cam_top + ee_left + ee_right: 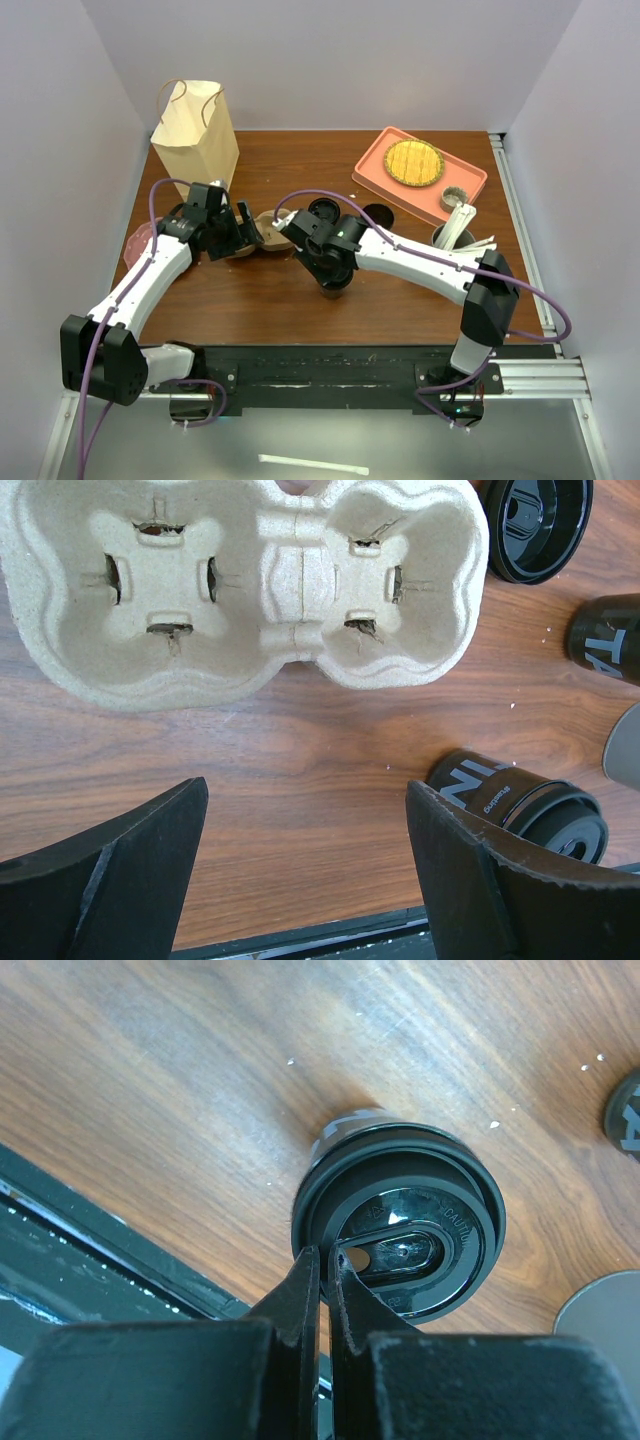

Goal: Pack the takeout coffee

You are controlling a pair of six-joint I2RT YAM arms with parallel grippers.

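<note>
Carrier [270, 590]: rough matt tan pulp. Table [300, 750]: smooth wood grain, slight sheen. Takeout coffee [430, 1210]: lid glossy blk plastic, wall matt paper. Bag [195, 135]: matt kraft paper.

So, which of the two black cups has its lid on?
The cup under the right arm's closed fingers: a lid covers it. The other cup, farther back, looks open, and a loose lid lies beside it.

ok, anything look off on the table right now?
One thing: a loose black lid lies flat on the table beside the cup carrier, on no cup. The lidded cup under the shut right pincer stands upright; no spills visible.
</note>
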